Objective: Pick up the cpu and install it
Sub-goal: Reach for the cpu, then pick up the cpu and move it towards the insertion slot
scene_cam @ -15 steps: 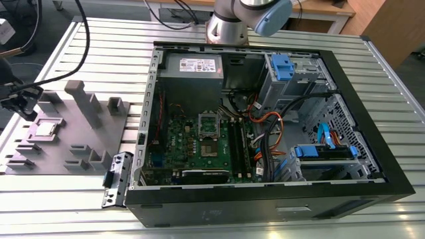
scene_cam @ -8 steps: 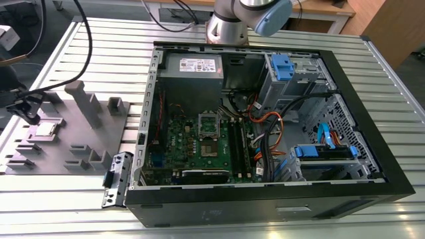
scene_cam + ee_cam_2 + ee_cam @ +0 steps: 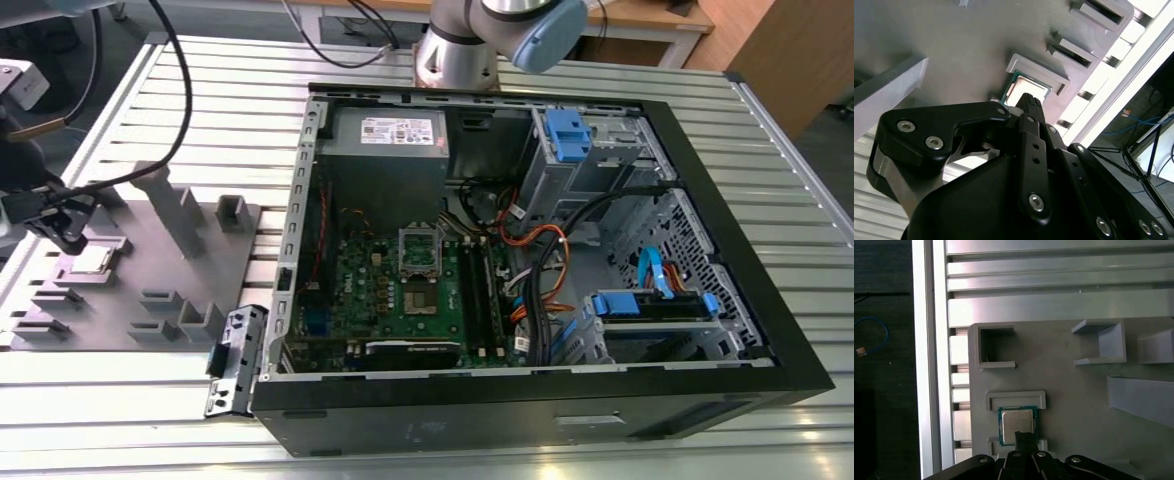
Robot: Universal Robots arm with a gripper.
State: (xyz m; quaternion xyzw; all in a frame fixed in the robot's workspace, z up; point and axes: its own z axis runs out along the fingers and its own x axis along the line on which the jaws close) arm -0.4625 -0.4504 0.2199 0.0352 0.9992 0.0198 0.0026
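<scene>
Ribbed aluminium surface (image 3: 120, 420) under everything. Nearest the wrist cameras, black gripper (image 3: 1024, 436), fingers (image 3: 1030, 106) drawn together into one narrow tip with nothing between, poised over one edge of the small square silvery-topped cpu (image 3: 1016, 419); contact impossible to judge. Chip seated flat in a walled pocket of the grey moulded tray (image 3: 1064, 380). Probably light, stiff and thin, slick on top, delicate underneath: best taken by two opposite edges, kept level. Farther off, at the exterior view's right, open black computer case (image 3: 534, 410) with green circuit board (image 3: 367, 270) and silver socket frame (image 3: 419, 250).
</scene>
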